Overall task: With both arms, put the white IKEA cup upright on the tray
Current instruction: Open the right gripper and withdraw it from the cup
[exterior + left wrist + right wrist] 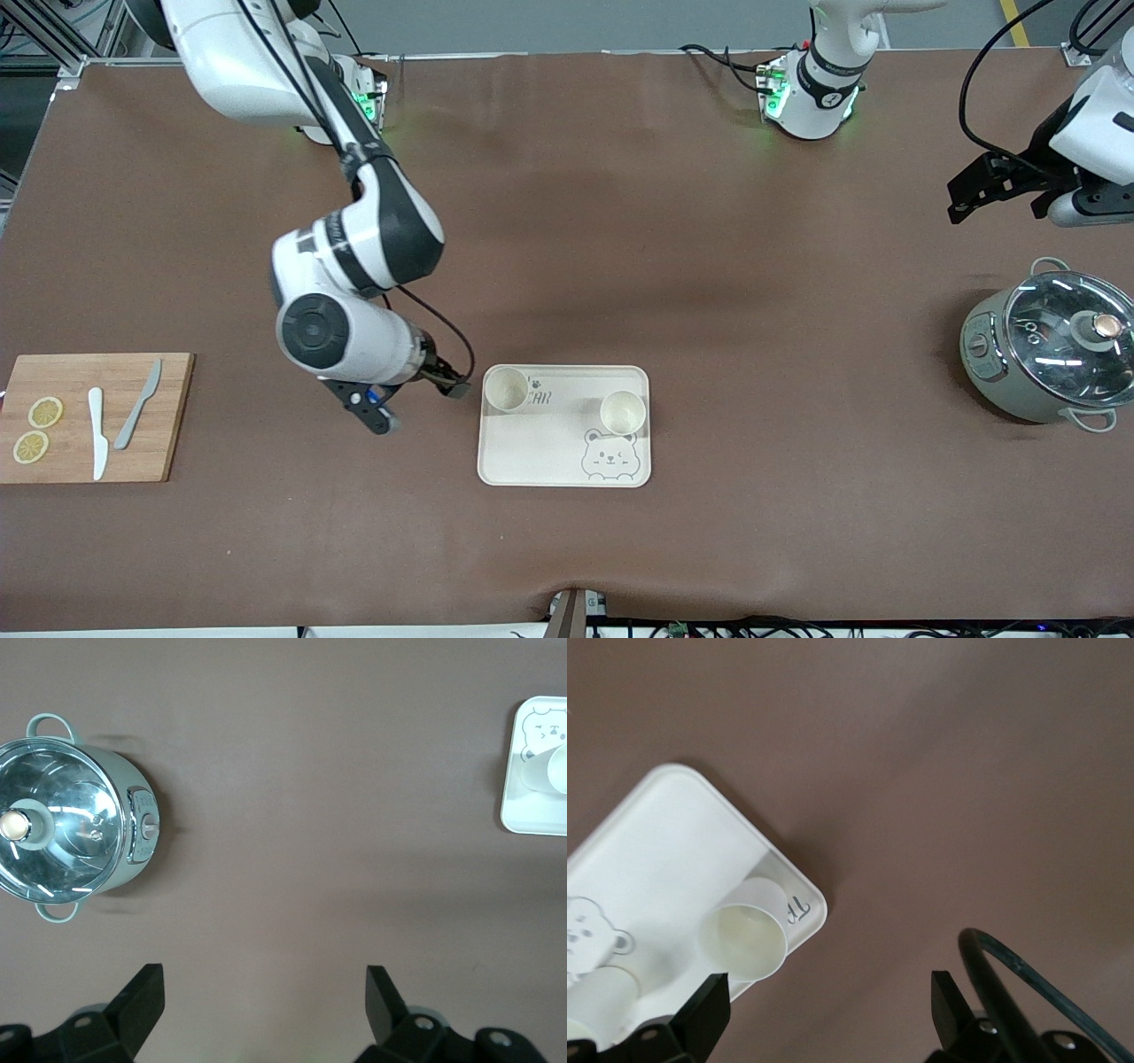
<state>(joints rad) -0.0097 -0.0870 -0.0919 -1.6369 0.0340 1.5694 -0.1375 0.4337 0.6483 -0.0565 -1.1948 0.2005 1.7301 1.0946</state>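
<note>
Front view: both cups (507, 388) (622, 412) stand upright on the tray (540, 456); my right end effector (390, 409) hangs beside it.

Left wrist: left end effector (264, 990) spread, empty, waiting over the counter (310, 797) beside the pot (71, 815).

Right wrist: fingers (709, 1005) apart, well above and clear of the corner cup (747, 935).

The tray (564, 443) lies at lower centre of the front view. Two cups stand upright on it: one cup (507, 388) in the tray's upper corner toward the right arm's end, the other cup (622, 412) toward the left arm's end, just above the bear drawing (609, 456). The cutting board (168, 425) sits at the frame's lower left edge, bearing two lemon slices (37, 429) and two knives (117, 427). The pot (1045, 354) stands at the frame's right edge.
</note>
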